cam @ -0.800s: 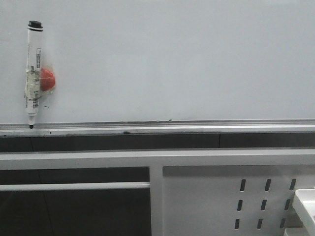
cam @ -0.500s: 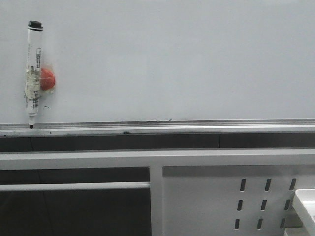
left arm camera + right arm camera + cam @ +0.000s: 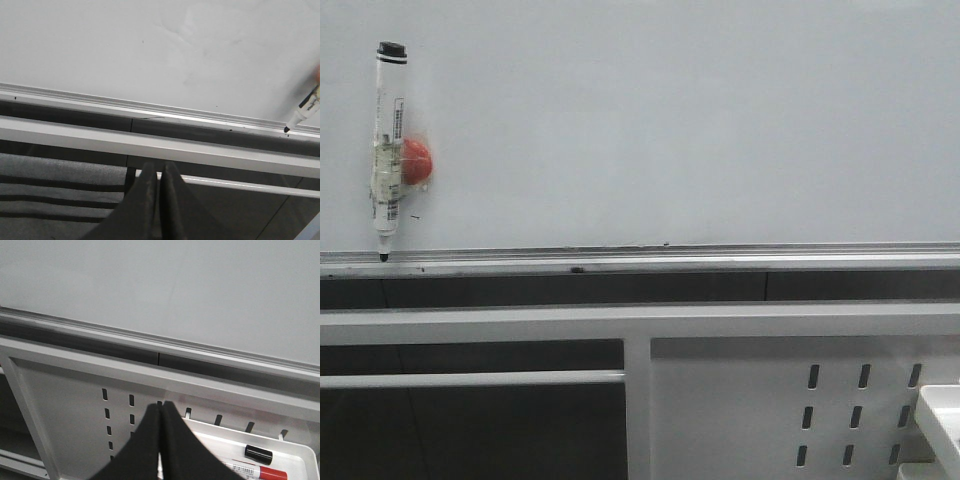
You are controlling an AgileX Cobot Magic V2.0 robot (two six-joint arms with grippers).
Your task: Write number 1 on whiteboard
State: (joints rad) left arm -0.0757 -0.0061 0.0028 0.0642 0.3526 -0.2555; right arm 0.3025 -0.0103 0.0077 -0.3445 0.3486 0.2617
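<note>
The whiteboard (image 3: 680,120) fills the upper part of the front view, with a silver rail (image 3: 720,258) along its lower edge. No number 1 shows on it. A white marker with a black cap (image 3: 387,140) hangs upright at the board's left, taped to a red magnet (image 3: 417,162), its tip at the rail. The marker's tip (image 3: 300,116) also shows in the left wrist view. My left gripper (image 3: 160,167) is shut and empty, below the rail. My right gripper (image 3: 160,409) is shut and empty, in front of the perforated panel. Neither arm shows in the front view.
A white perforated metal panel (image 3: 750,400) and white frame bars (image 3: 470,322) stand below the board. A white tray (image 3: 300,452) at the right holds a red-ended marker (image 3: 255,471) and a loose black cap (image 3: 258,454). Tiny black specks (image 3: 415,214) mark the board.
</note>
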